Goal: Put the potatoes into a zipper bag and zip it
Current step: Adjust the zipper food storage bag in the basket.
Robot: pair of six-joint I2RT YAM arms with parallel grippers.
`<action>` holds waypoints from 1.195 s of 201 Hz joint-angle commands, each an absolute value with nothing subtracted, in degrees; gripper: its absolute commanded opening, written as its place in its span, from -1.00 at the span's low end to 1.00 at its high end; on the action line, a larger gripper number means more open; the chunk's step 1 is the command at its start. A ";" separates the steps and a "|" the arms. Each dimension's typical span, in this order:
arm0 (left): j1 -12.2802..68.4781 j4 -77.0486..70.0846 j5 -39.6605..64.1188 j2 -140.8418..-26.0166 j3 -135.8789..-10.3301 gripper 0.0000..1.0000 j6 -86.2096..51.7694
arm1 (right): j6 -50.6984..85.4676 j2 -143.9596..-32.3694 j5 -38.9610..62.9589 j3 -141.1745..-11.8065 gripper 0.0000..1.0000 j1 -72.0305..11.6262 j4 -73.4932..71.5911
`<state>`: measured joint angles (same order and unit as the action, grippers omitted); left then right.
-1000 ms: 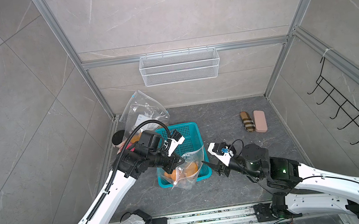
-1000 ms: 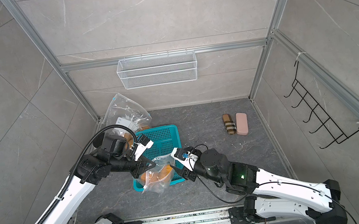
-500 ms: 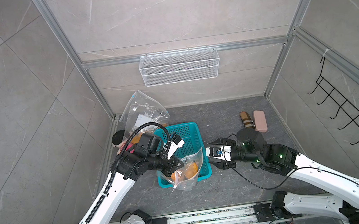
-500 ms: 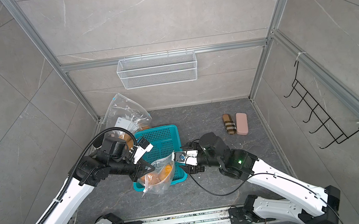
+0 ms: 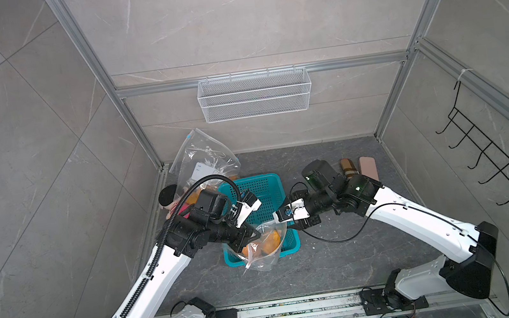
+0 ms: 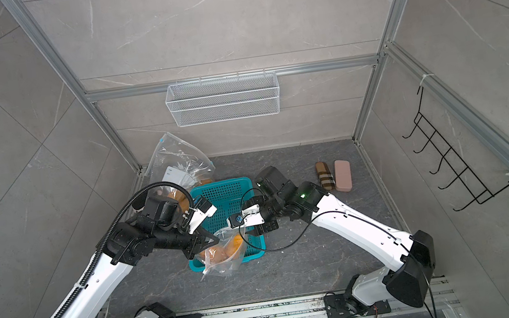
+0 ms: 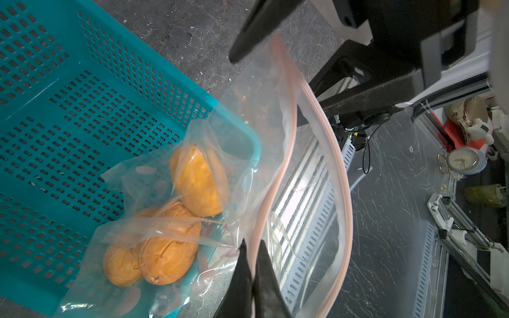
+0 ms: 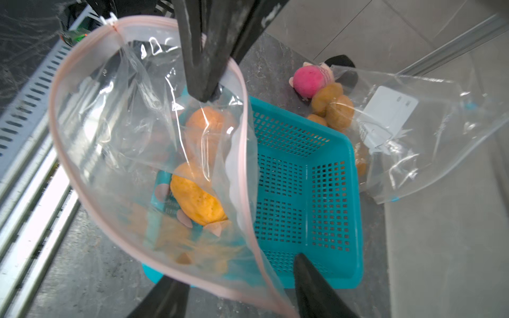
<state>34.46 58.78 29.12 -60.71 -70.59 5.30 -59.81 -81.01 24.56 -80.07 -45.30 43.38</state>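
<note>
A clear zipper bag with a pink zip strip hangs half inside the teal basket, mouth gaping. Three orange potatoes lie in its bottom. My left gripper is shut on one end of the bag's rim; in both top views it sits at the bag's left. My right gripper is open, its fingers either side of the rim's other end, not clamped; a top view shows it at the bag's right. More potatoes lie behind the basket.
A large second clear bag leans in the back left corner beside a pink plush doll. Two glasses cases, plaid and pink, lie at back right. A wire shelf and a hook rack hang on the walls.
My right arm has come down and swung in from the front, bringing its gripper up to the right end of the bag's mouth with the jaws narrowing. The left gripper has kept its hold.
</note>
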 commanded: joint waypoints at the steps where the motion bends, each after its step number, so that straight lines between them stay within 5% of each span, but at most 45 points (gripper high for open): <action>1: 34.32 60.22 30.07 -60.03 -70.84 -1.00 6.86 | -62.23 -81.38 27.79 -81.01 -0.08 -44.88 45.46; 42: 34.28 60.42 29.75 -60.63 -71.19 -1.00 6.81 | -61.79 -78.15 29.97 -78.31 -0.32 -44.94 41.18; 76: 34.32 60.44 29.15 -61.24 -71.63 -1.00 6.66 | -60.24 -77.84 30.84 -78.54 -0.85 -44.52 41.42; 102: 34.28 59.96 26.53 -60.78 -72.13 -1.00 5.95 | -59.38 -77.31 30.97 -77.75 -1.00 -44.18 40.51; 138: 34.29 58.96 21.35 -58.09 -74.54 0.09 4.25 | -54.59 -75.65 29.79 -75.29 -1.00 -42.72 35.38; 162: 34.28 56.60 16.98 -52.38 -74.38 0.51 3.33 | -46.84 -74.24 28.30 -72.81 -1.00 -40.05 28.42; 193: 34.28 51.57 19.15 -42.30 -66.25 0.75 3.76 | -33.66 -73.70 25.49 -69.69 -1.00 -35.02 19.79; 240: 34.28 39.78 19.29 -33.36 -51.88 0.77 1.79 | -26.37 -73.78 26.55 -67.24 -1.00 -32.79 16.89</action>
<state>34.41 48.16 19.27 -34.87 -57.25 3.79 -33.26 -74.65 26.37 -68.97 -32.91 21.23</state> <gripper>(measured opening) 0.889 0.042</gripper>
